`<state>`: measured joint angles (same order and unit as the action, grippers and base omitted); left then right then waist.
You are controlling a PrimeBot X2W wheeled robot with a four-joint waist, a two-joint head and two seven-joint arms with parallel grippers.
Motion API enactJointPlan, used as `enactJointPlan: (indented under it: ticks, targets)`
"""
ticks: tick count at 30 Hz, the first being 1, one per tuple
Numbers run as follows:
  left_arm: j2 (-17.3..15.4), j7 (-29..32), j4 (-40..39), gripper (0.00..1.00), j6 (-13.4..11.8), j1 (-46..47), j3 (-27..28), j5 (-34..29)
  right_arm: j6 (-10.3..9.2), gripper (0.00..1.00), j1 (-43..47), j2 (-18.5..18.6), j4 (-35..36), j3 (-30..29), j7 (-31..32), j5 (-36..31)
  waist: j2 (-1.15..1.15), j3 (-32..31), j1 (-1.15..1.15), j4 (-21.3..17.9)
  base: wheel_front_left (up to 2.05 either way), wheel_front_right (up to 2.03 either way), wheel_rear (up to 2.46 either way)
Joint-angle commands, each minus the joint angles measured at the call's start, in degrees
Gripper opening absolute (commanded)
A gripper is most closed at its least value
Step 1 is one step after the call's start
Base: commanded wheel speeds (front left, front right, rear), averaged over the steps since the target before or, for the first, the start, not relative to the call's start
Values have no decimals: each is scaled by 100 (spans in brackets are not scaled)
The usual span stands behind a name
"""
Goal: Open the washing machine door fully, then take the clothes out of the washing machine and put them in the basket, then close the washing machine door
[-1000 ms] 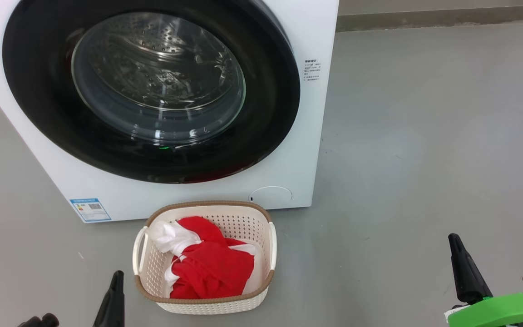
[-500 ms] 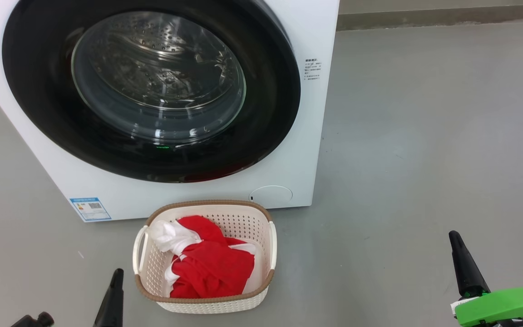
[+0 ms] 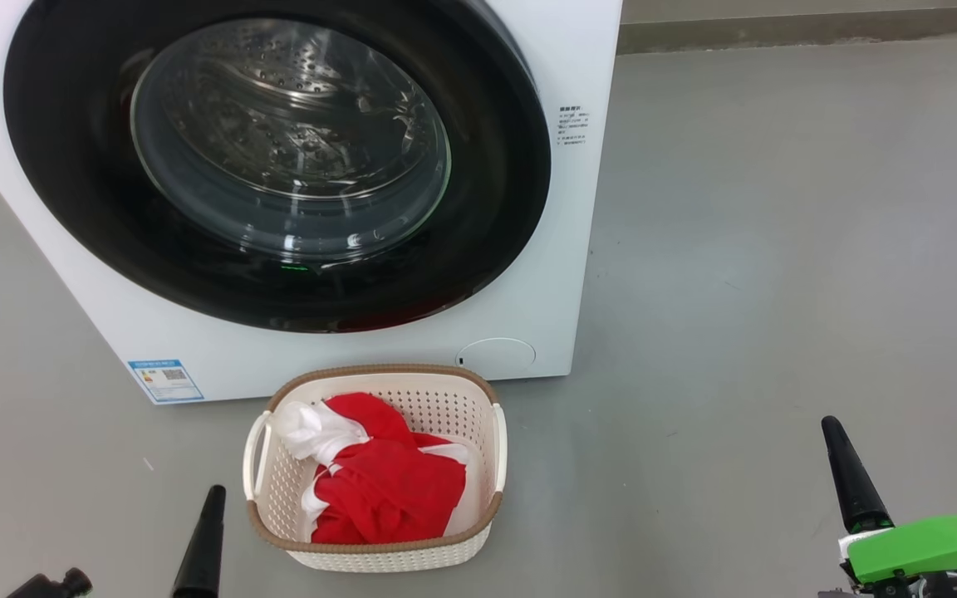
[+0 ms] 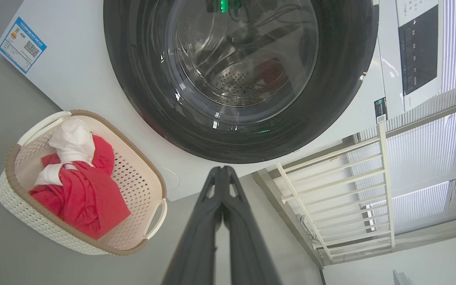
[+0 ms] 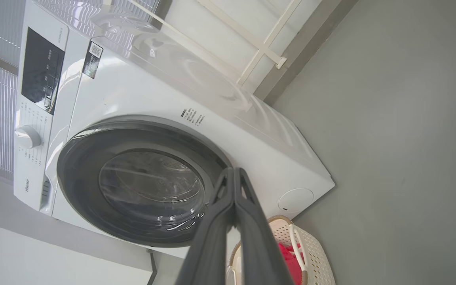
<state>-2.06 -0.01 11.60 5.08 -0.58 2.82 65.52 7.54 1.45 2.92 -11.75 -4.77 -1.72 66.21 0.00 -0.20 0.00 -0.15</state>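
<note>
The round black washing machine door lies flat against the white washing machine, and steel drum shows through its glass. On the floor in front stands the cream basket holding red and white clothes. My left gripper hangs low, left of the basket, shut and empty. My right gripper is far right of the basket, shut and empty too.
Bare grey floor spreads right of the machine. A white railing and window blinds stand behind the machine. A blue label sits low on the machine's front. A green part sits on my right wrist.
Both grippers have stayed at about the same place in the head view. The door, basket and clothes have not moved.
</note>
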Motion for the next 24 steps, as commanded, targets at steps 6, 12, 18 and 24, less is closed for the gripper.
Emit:
enactJointPlan:
  ticks: [6,12,18,24]
  targets:
    - [-64,123,-53,0,101,355,196,527,0,0,-374,92,63,54,126,584,0,6,0,3,0,0,0]
    - [-67,221,3,0,127,415,228,927,-1,0,-444,97,10,44,230,987,0,12,0,5,0,0,0]
    - [-71,320,60,0,154,476,261,1330,-2,0,-514,103,-43,33,335,1394,0,18,0,8,0,0,0]
    - [-74,420,116,0,180,537,294,1734,-3,0,-585,107,-96,21,441,1800,0,24,0,10,0,0,0]
